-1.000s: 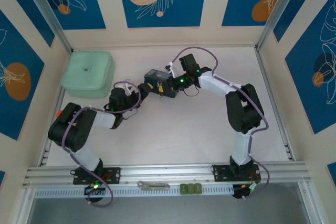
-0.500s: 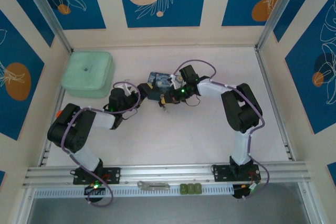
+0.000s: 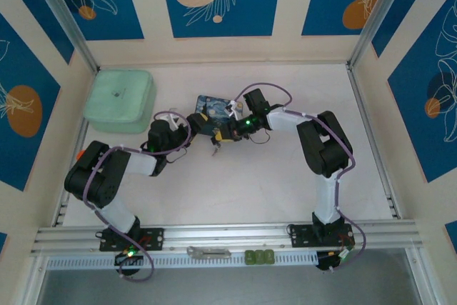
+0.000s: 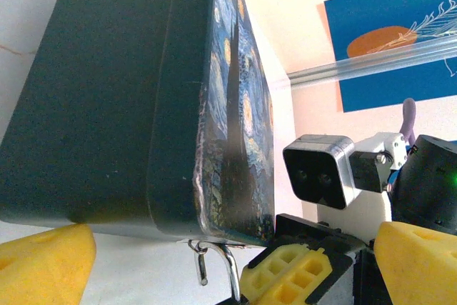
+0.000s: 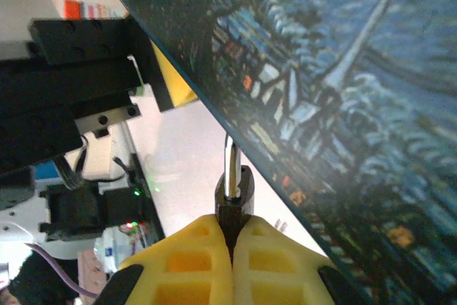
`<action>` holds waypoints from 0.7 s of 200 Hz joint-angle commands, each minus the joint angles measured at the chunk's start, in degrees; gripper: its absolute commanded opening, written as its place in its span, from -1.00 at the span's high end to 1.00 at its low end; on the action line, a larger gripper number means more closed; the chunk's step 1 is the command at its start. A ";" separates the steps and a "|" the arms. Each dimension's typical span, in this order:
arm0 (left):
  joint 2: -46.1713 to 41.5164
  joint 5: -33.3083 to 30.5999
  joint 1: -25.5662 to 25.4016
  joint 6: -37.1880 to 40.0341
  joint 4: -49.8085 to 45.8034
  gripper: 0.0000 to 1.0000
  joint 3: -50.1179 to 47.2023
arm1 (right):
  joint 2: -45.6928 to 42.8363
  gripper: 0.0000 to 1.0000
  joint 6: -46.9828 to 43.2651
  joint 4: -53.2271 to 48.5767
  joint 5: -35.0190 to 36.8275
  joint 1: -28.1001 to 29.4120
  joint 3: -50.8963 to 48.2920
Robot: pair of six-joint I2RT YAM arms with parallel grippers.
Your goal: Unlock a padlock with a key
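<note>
Since a second ago the right arm has moved only a little, and its hand (image 5: 232, 237) is still at the right end of the painted tin (image 3: 208, 108). That hand is closed tight, its yellow pads (image 5: 187, 262) pinching the dark body of the small padlock (image 5: 234, 192). The padlock's silver shackle runs up to the tin's edge. The left hand (image 3: 191, 125) is spread wide beside the tin and grips nothing; its yellow fingers (image 4: 43, 262) sit either side of the tin's end. The tin rests mid-bench (image 3: 250, 183) between both hands. A pale green tub (image 3: 120, 99) stands well apart, far left.
</note>
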 commanded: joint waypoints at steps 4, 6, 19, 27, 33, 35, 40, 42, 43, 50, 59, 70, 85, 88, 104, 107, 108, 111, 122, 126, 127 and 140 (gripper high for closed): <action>-0.33 -0.06 -0.04 0.91 0.58 -1.00 0.71 | -0.93 1.00 -6.48 -12.67 7.71 1.70 1.21; -0.25 -0.05 -0.04 0.95 0.65 -1.00 0.80 | -1.18 1.00 -6.81 -13.13 8.42 1.79 1.36; 0.17 0.21 -0.06 0.91 0.70 -1.00 1.39 | -2.85 1.00 -8.79 -15.73 13.92 2.73 2.56; 0.42 0.24 -0.11 0.92 0.76 -1.00 1.72 | -4.05 1.00 -10.09 -17.09 18.19 3.64 3.30; 0.61 0.32 -0.04 0.84 0.80 -1.00 1.88 | -4.85 1.00 -10.93 -17.87 21.55 4.45 3.85; 0.63 0.27 -0.04 0.85 0.84 -1.00 1.93 | -5.04 1.00 -11.15 -17.99 22.60 4.72 3.96; 0.63 0.22 -0.08 0.82 0.93 -1.00 2.00 | -5.64 1.00 -11.66 -18.13 24.99 5.31 4.17; 0.68 0.26 -0.05 0.86 0.93 -1.00 2.09 | -5.85 1.00 -11.80 -18.14 25.59 5.64 4.19; 0.68 0.26 -0.04 0.84 0.94 -1.00 2.07 | -5.95 1.00 -11.95 -18.10 26.09 5.77 4.19; 0.64 0.24 -0.04 0.87 0.89 -1.00 2.14 | -6.46 1.00 -12.43 -17.90 28.25 6.61 4.36; 0.63 0.19 -0.04 0.83 0.94 -1.00 2.10 | -6.96 1.00 -12.95 -17.61 30.25 7.72 4.55; 0.47 0.25 -0.04 0.97 0.72 -1.00 2.13 | -7.14 1.00 -13.69 -17.20 33.23 9.01 4.80; 0.28 0.18 -0.04 1.16 0.42 -1.00 2.04 | -6.94 1.00 -14.87 -17.19 37.09 10.46 5.37; 0.18 0.17 -0.04 1.21 0.33 -1.00 1.98 | -6.86 1.00 -15.24 -17.28 37.65 10.68 5.52; 0.15 0.06 -0.09 1.61 -0.16 -1.00 1.83 | -5.78 1.00 -17.06 -18.75 40.22 11.64 7.13; 0.18 0.02 -0.05 1.69 -0.27 -1.00 1.85 | -5.49 1.00 -17.42 -19.18 40.68 11.73 7.63; 0.17 0.04 -0.05 1.69 -0.32 -1.00 1.87 | -5.41 1.00 -17.53 -19.32 40.84 11.80 7.76; 0.24 0.11 -0.04 1.76 -0.45 -1.00 1.90 | -4.98 1.00 -17.86 -19.86 41.23 11.78 8.30; 0.57 0.14 -0.10 1.71 -0.41 -1.00 1.98 | -3.55 1.00 -18.79 -21.62 42.83 12.02 10.35; 0.71 0.19 -0.08 1.60 -0.18 -1.00 1.98 | -3.02 1.00 -19.13 -22.09 43.13 12.04 10.97; 0.74 0.17 -0.06 1.56 -0.11 -1.00 1.93 | -2.95 1.00 -19.22 -22.18 43.16 12.04 11.14; 1.11 0.32 -0.08 1.05 0.86 -1.00 1.82 | -1.88 1.00 -19.99 -22.95 43.54 12.13 12.87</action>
